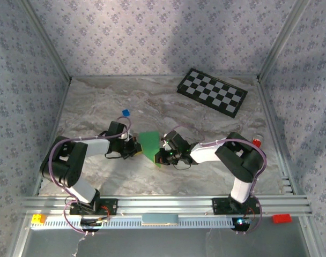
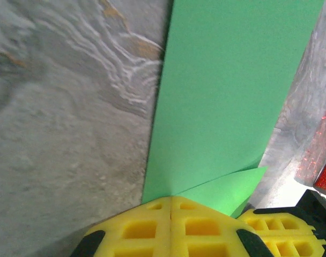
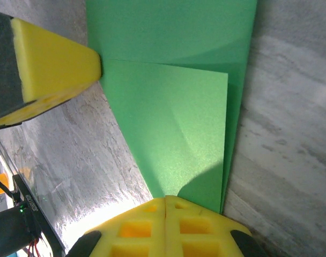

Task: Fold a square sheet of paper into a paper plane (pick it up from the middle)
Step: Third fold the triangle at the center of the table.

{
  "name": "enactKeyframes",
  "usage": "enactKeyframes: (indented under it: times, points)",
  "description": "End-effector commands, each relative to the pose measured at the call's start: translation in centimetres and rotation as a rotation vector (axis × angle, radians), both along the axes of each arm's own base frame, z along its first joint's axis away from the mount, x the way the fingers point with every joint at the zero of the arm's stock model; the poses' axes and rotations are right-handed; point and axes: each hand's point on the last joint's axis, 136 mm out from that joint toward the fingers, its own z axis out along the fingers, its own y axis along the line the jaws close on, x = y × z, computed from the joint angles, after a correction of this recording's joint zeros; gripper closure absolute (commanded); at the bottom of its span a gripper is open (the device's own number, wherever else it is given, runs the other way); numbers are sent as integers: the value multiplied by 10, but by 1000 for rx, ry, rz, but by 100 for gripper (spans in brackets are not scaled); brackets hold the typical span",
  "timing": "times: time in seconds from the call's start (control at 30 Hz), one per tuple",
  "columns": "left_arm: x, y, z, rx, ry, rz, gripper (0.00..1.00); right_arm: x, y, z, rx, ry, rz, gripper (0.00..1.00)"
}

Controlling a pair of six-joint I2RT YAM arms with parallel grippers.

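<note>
The bright green paper (image 1: 149,143) lies partly folded on the marbled table, between the two grippers near the middle. My left gripper (image 1: 135,147) is shut on its left edge; in the left wrist view the yellow pads (image 2: 152,227) meet with the green paper (image 2: 227,96) coming out from between them. My right gripper (image 1: 162,155) is shut on the paper's near right corner; in the right wrist view its yellow pads (image 3: 147,230) close on the green paper (image 3: 179,123), which shows a diagonal fold and layered edges. The left gripper's yellow finger (image 3: 50,64) touches the paper's left edge there.
A black-and-white checkerboard (image 1: 212,91) lies at the back right. A tiny blue block (image 1: 125,113) sits behind the left gripper. A red object (image 1: 257,142) stands by the right wall. A metal rail (image 1: 163,204) runs along the near edge.
</note>
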Motion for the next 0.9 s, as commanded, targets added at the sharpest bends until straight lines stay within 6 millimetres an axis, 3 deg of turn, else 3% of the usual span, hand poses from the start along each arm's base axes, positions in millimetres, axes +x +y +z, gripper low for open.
enactKeyframes:
  times: [0.0,0.13,0.33,0.5,0.63,0.87]
  points:
    - [7,29,-17,138,14,66,100,-28,-40,-43,-185,118,-22,100]
    - [10,24,-3,100,-4,73,98,-27,-39,-42,-181,113,-20,100]
    - [17,13,36,42,-87,59,94,-26,-41,-40,-180,113,3,100]
    - [12,-8,56,5,-135,-15,93,-23,-42,-37,-186,108,11,100]
    - [4,-25,48,9,-126,-80,94,-23,-42,-37,-185,109,13,100]
    - [2,-29,18,34,-75,-107,96,-19,-41,-33,-184,101,12,100]
